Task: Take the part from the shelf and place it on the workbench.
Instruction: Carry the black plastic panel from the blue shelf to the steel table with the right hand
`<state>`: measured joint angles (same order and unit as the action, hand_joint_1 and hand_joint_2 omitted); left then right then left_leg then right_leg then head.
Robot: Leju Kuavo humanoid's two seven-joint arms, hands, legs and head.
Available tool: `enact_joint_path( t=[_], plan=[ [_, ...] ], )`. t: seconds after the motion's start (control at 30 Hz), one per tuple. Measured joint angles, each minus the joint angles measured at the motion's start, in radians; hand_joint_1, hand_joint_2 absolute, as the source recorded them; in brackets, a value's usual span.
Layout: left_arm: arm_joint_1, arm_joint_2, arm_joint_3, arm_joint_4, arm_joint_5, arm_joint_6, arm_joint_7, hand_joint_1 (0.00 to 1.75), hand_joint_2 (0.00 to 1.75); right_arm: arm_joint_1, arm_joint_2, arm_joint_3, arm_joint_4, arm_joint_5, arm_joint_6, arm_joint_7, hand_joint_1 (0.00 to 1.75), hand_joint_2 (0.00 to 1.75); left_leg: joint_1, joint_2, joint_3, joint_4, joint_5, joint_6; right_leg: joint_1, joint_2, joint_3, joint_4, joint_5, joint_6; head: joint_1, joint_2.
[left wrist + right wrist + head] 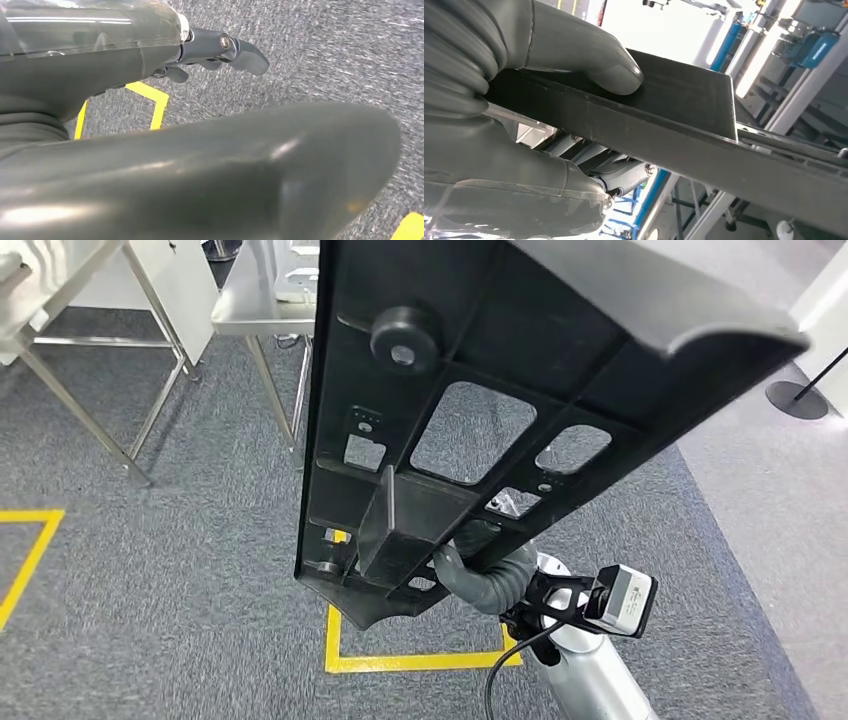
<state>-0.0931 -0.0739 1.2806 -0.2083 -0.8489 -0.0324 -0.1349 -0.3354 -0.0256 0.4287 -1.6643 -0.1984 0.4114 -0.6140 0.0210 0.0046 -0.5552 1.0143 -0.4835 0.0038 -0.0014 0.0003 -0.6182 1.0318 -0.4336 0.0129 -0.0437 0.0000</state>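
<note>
Head view showed my right hand (478, 565) gripping the black part (470, 420) at its lower end, long axis rising up toward the camera. Left wrist view: my left hand (220, 50) hung empty, fingers loosely apart. Right wrist view: thumb (589, 55) pressed on the part's edge.

The right hand (480, 565) on its silver arm (590, 675) gripped the long black plastic panel (450, 420) (thumb (589, 55) pressed flat on top); the left hand (215, 50) hung with nothing in it, fingers slightly curled.

Bright even light, blurred close foregrounds
</note>
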Motion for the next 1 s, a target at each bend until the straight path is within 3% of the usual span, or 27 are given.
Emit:
enact_joint_path(
  t=[0.1,0.17,0.27,0.3,0.33,0.37,0.43,0.47,0.53,0.63,0.7,0.8,0.83,0.87,0.93,1.0],
  plan=[
    [-0.001,0.000,0.000,0.000,0.000,0.000,-0.002,0.00,0.00,-0.001,0.000,-0.002,0.001,0.000,0.001,-0.002,1.50,1.75,0.001,0.004,0.007,-0.006,-0.007,-0.019,0.003,0.003,0.009,-0.020,-0.006,-0.014,0.000,0.000],
    [-0.003,0.000,0.000,0.000,0.000,0.000,-0.003,0.00,0.00,-0.002,0.002,-0.002,0.001,0.000,0.002,-0.004,1.50,1.75,0.001,0.004,-0.004,0.029,-0.028,-0.027,-0.002,0.003,0.024,-0.033,-0.008,-0.027,0.000,0.000],
    [0.000,0.001,0.000,0.000,0.000,0.000,-0.003,0.00,0.00,-0.001,0.006,-0.002,0.003,0.000,0.003,-0.005,1.50,1.75,0.002,0.003,-0.101,0.213,-0.099,-0.035,0.000,0.003,0.042,-0.038,-0.019,-0.042,0.000,0.000],
    [0.001,0.002,0.000,0.000,0.000,0.000,-0.003,0.00,0.00,0.001,0.007,-0.002,0.004,0.000,0.003,-0.005,1.50,1.75,0.002,0.003,-0.133,0.261,-0.107,-0.036,0.002,0.005,0.047,-0.037,-0.024,-0.043,0.000,0.000],
    [0.003,0.002,0.000,0.000,0.000,0.000,-0.003,0.00,0.00,0.003,0.007,-0.002,0.005,0.000,0.003,-0.005,1.50,1.75,0.002,0.003,-0.149,0.274,-0.095,-0.036,0.004,0.006,0.054,-0.036,-0.030,-0.043,0.000,0.000],
    [0.004,0.003,0.000,0.000,0.000,0.000,-0.003,0.00,0.00,0.003,0.007,-0.002,0.006,0.000,0.003,-0.005,1.50,1.75,0.002,0.003,-0.145,0.248,-0.063,-0.035,0.005,0.008,0.062,-0.036,-0.036,-0.042,-0.001,0.000],
    [0.004,0.004,0.000,0.000,-0.001,0.000,-0.003,0.00,0.00,0.003,0.008,-0.002,0.006,0.000,0.003,-0.006,1.50,1.75,0.000,0.002,-0.098,0.124,0.016,-0.025,0.008,0.011,0.080,-0.034,-0.051,-0.038,0.000,0.000],
    [0.004,0.005,0.000,0.000,-0.001,0.000,-0.003,0.00,0.00,0.003,0.008,-0.002,0.007,0.000,0.003,-0.006,1.50,1.75,-0.002,0.001,-0.072,0.064,0.037,-0.019,0.009,0.012,0.087,-0.032,-0.059,-0.034,0.000,0.000],
    [0.003,0.006,0.000,0.000,-0.002,0.000,-0.004,0.00,0.00,0.003,0.009,-0.002,0.007,0.000,0.003,-0.006,1.50,1.75,-0.008,0.000,-0.046,0.008,0.041,-0.007,0.011,0.013,0.092,-0.032,-0.065,-0.023,0.000,0.000],
    [0.003,0.006,0.000,0.000,-0.002,-0.001,-0.005,0.00,0.00,0.002,0.010,-0.003,0.006,0.000,0.002,-0.007,1.50,1.75,-0.006,-0.001,-0.030,-0.010,0.037,0.010,0.009,0.012,0.089,-0.013,-0.066,-0.007,0.000,0.000],
    [0.002,0.006,0.000,0.000,-0.003,-0.002,-0.006,0.00,0.00,0.001,0.010,-0.005,0.004,0.000,0.003,-0.007,1.50,1.75,-0.002,-0.002,-0.013,-0.020,0.032,0.020,0.005,0.010,0.046,0.063,-0.088,0.003,0.000,0.000],
    [0.003,0.006,0.000,0.000,-0.004,-0.002,-0.006,0.00,0.00,0.008,0.009,-0.007,0.004,0.000,0.002,-0.007,1.50,1.75,-0.002,-0.002,0.004,-0.022,0.015,0.024,-0.006,0.008,-0.075,0.236,-0.143,0.018,0.000,0.000],
    [0.004,0.006,0.000,0.000,-0.005,-0.002,-0.006,0.00,0.00,0.011,0.009,-0.007,0.004,0.000,0.002,-0.007,1.50,1.75,-0.002,-0.002,0.012,-0.022,0.008,0.022,-0.009,0.007,-0.100,0.255,-0.139,0.021,0.000,0.000],
    [0.005,0.005,0.000,0.000,-0.005,-0.002,-0.006,0.00,0.00,0.013,0.008,-0.008,0.004,0.000,0.002,-0.007,1.50,1.75,-0.001,-0.002,0.023,-0.022,0.000,0.020,-0.011,0.006,-0.106,0.236,-0.112,0.022,0.000,0.000],
    [0.006,0.005,0.000,0.000,-0.006,-0.002,-0.006,0.00,0.00,0.014,0.008,-0.008,0.004,0.000,0.003,-0.007,1.50,1.75,0.000,-0.003,0.046,-0.022,-0.019,0.013,-0.013,0.001,-0.071,0.109,-0.017,0.019,0.000,0.000],
    [0.005,0.005,0.000,0.000,-0.008,-0.002,-0.006,0.00,0.00,0.015,0.008,-0.008,0.003,0.000,0.003,-0.007,1.50,1.75,-0.001,-0.002,0.063,-0.023,-0.036,0.001,-0.007,-0.004,-0.035,0.006,0.022,0.010,0.000,0.000]
  ],
)
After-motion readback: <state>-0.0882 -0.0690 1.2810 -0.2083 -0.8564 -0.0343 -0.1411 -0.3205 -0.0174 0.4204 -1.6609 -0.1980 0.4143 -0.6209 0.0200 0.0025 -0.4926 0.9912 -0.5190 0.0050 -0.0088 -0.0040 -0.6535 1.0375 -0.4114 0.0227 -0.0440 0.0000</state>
